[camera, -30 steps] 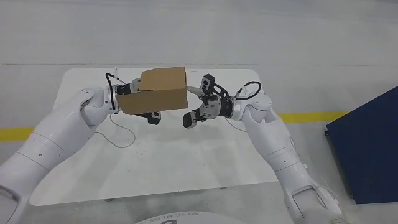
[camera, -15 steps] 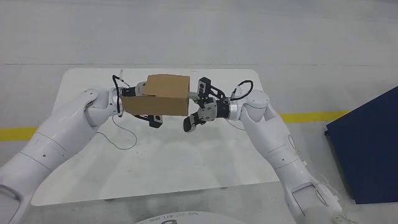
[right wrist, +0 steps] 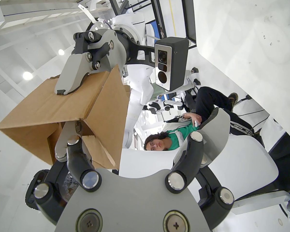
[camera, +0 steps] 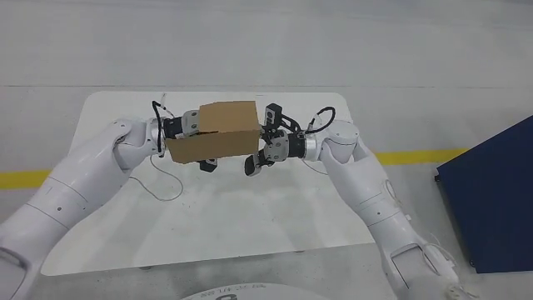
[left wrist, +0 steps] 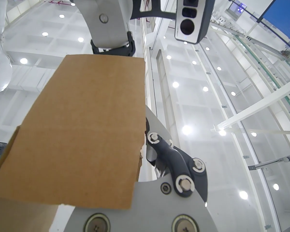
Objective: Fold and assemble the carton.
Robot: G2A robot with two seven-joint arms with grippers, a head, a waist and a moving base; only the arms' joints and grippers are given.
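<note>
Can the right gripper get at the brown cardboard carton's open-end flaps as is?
Probably yes. The left gripper holds the brown cardboard carton in the air, open end toward the open right gripper, whose finger sits at the inner flaps; nothing between.

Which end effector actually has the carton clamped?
The left end effector: its finger clamps down on a carton panel. The right end effector is spread open, one finger at the carton's open end.

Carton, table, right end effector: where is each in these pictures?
carton [camera: 226,117]: top view, its upper brown panel.
table [camera: 225,221]: top view, bare white surface.
right end effector [camera: 259,152]: top view, midway between its open fingertips.
</note>
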